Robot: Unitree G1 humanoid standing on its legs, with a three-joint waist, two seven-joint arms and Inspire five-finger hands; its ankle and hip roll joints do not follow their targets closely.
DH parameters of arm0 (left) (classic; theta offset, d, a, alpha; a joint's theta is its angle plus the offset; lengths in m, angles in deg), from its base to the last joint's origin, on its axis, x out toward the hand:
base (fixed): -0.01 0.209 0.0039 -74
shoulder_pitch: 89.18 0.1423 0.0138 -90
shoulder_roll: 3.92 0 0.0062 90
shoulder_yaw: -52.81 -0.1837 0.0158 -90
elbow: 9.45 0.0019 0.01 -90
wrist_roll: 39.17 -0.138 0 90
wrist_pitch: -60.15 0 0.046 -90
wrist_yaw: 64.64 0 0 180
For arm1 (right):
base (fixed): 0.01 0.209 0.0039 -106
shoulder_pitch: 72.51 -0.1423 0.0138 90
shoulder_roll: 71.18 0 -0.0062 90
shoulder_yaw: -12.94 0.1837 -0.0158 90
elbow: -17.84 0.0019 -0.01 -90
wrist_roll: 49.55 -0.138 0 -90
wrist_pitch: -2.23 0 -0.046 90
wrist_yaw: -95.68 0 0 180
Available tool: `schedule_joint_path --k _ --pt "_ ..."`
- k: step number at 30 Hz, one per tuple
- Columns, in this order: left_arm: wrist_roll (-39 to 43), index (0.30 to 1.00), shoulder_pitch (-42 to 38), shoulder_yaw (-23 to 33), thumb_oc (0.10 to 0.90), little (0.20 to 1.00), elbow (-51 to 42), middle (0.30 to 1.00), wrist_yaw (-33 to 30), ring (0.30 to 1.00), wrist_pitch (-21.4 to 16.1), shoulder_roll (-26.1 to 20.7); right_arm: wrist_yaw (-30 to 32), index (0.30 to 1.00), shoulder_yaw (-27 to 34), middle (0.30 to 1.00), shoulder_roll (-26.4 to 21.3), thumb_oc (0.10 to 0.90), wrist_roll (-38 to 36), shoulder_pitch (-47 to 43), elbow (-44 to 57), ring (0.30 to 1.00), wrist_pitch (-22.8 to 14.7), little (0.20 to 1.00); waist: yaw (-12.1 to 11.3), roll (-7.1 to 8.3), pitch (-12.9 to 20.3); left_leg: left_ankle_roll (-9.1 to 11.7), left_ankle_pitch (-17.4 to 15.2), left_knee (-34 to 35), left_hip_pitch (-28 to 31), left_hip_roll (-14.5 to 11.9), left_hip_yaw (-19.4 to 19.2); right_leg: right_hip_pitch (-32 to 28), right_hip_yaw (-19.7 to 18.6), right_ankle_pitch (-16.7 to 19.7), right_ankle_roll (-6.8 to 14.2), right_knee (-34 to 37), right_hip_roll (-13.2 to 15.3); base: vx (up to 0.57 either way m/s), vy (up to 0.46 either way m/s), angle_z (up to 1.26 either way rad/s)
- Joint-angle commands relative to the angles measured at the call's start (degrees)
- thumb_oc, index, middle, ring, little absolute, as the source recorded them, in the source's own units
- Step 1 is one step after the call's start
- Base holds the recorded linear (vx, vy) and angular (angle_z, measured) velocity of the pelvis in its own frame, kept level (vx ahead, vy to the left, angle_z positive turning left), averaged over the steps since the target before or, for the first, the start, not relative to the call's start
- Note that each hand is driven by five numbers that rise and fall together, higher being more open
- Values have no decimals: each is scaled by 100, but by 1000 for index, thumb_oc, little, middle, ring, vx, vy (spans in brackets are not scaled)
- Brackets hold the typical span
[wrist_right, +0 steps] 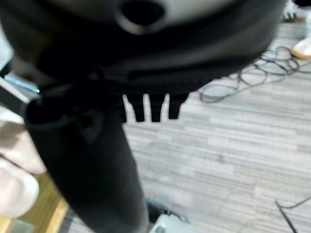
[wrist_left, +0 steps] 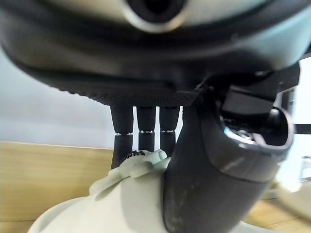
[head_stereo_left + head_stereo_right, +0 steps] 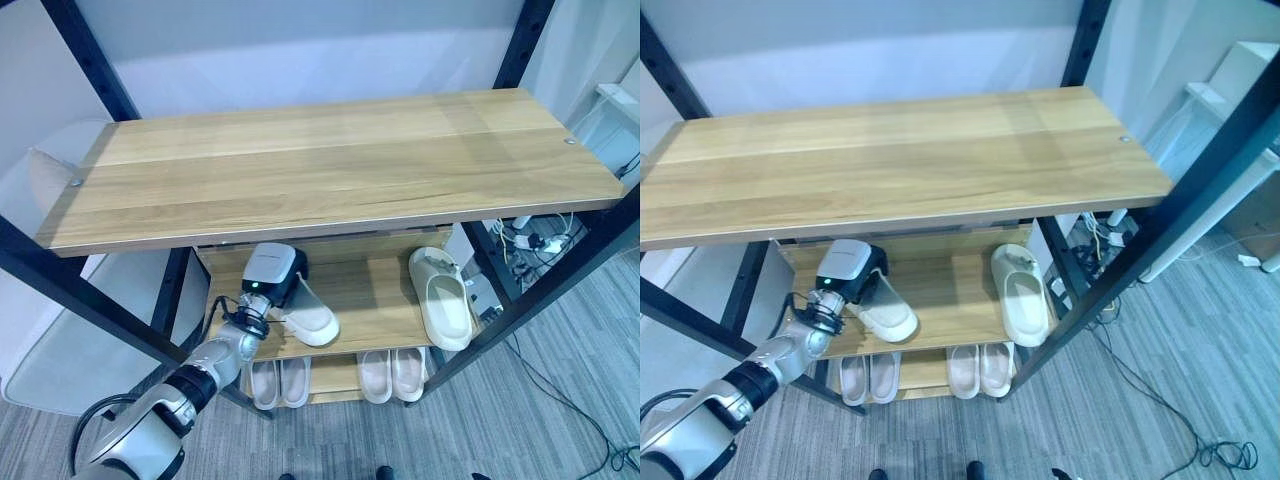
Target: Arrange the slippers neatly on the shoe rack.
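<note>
Left hand [image 3: 272, 277] had fingers [image 2: 146, 131] and thumb pinching the slipper [image 3: 308, 321] strap; best to slide it parallel beside the other slipper [image 3: 442, 300], then release.

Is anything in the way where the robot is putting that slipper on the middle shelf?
Nothing visible. The left hand grips the cream slipper at the left of the middle shelf. The wood beside it is bare up to the other slipper lying at the right end. The top shelf hangs overhead.
</note>
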State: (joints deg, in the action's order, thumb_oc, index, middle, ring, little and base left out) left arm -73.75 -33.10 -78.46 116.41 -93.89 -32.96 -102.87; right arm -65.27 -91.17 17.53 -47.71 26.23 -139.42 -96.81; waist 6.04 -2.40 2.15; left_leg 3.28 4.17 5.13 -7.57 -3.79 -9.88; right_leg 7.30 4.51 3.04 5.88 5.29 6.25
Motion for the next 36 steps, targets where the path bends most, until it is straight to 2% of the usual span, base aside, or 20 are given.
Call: schedule_joint_path --k 1,4,5,11,15,20,28,36 --pt "332 300 -820 25 400 300 -233 300 39 300 -785 383 249 900 56 900 -335 800 -149 -46 -125 900 -67 900 131 28 -57 59 -373 -13 -14 204 226 186 5 -45 406 -29 -49 18 3 -11" --pt "33 300 -980 -310 400 300 -529 300 106 300 -881 475 266 900 36 900 -308 800 -150 -35 -144 900 -99 900 150 8 -60 53 -397 -13 6 207 201 174 -21 -60 406 -29 -51 32 -3 -8" --pt "-231 300 -1060 -577 400 300 -537 300 160 300 -913 650 294 900 41 900 -323 800 -164 -85 -171 900 -122 900 182 -5 -77 49 -418 -13 33 205 197 162 -34 -79 404 -29 -52 34 -1 -4" --pt "-326 300 -1102 -785 400 300 -247 300 200 300 -937 969 353 900 25 900 -366 800 -180 -178 -175 900 -171 900 215 0 -104 46 -439 -13 46 202 174 176 -81 -73 404 -29 -42 6 -2 -3" --pt "-517 300 -1197 -916 400 300 446 300 141 300 -784 1203 346 900 -21 900 -370 800 -209 -222 -262 900 -158 900 263 7 -86 45 -442 -13 -7 207 159 269 -108 -44 404 -29 -35 9 -5 -10" --pt "-686 300 -1393 -773 400 300 1006 300 -83 300 -492 1196 329 900 -32 900 -356 800 -276 -207 -404 900 -149 900 248 21 -15 51 -418 -13 -97 198 150 366 -109 -7 408 -29 -32 0 0 0" --pt "-646 300 -1565 -562 400 300 998 300 -308 300 -367 977 325 900 -67 900 -313 800 -276 -245 -534 900 -118 900 213 48 31 57 -416 -13 -126 202 174 391 -80 -8 414 -29 -32 0 0 0" --pt "-651 300 -1702 -509 400 300 1227 300 -408 300 -194 959 302 900 -159 900 -321 800 -230 -406 -642 900 -62 900 198 54 23 59 -387 -13 -208 195 202 470 -70 29 427 -29 -21 0 0 0"
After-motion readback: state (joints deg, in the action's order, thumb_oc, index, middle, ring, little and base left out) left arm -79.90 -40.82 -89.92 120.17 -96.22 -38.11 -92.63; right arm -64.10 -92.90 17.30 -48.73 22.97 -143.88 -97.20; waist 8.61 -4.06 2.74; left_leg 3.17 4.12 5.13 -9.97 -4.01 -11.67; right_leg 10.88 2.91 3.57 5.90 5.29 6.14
